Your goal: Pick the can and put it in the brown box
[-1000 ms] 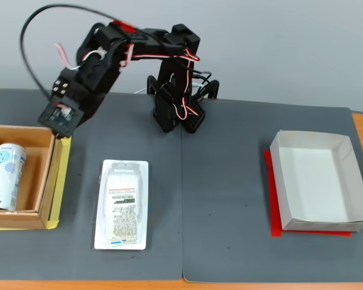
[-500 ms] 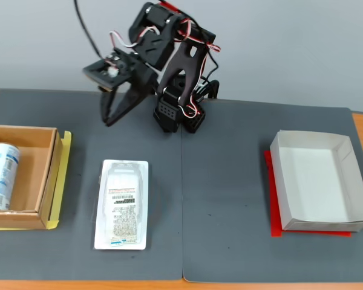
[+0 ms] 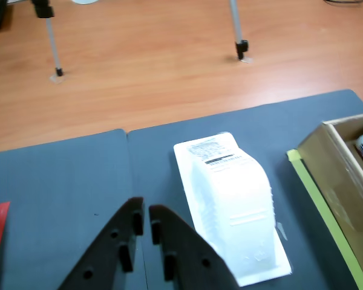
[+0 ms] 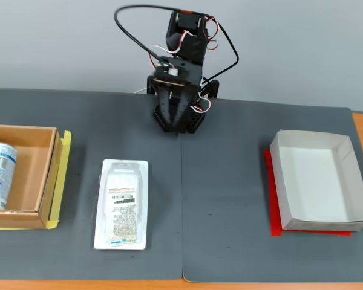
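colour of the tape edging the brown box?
Yellow tape along the brown box; clearest in the fixed view.

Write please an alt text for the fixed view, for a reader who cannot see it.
The can lies on its side inside the brown box at the left edge. The arm is folded at the back with its tool pointing forward and slightly down, holding nothing. A white package lies centre-left and a white box on the right.

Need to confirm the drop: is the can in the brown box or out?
In. The can lies on its side inside the brown box, against its left wall.
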Tool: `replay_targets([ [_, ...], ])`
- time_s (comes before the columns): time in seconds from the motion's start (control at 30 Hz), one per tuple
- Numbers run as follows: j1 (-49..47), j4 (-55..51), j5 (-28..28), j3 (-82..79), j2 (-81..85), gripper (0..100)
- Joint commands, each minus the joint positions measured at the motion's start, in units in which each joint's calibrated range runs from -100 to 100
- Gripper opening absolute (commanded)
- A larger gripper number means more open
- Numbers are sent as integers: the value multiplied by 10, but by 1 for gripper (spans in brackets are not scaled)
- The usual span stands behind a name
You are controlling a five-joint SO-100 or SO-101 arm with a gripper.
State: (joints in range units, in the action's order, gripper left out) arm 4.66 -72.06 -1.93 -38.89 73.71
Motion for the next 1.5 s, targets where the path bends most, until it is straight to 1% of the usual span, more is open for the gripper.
replay_targets([
  [0.0,-30,61,1,-86,60,1],
  [0.13,-50,134,4,-213,143,1],
  [0.23,-50,164,8,-300,199,1],
  [0.37,-50,167,14,-408,260,1],
  [0.63,-51,160,14,-578,258,1],
  [0.9,-51,147,14,-588,261,1],
  [1.13,-62,-26,14,-534,261,1],
  [1.47,-60,-23,15,-532,257,1],
])
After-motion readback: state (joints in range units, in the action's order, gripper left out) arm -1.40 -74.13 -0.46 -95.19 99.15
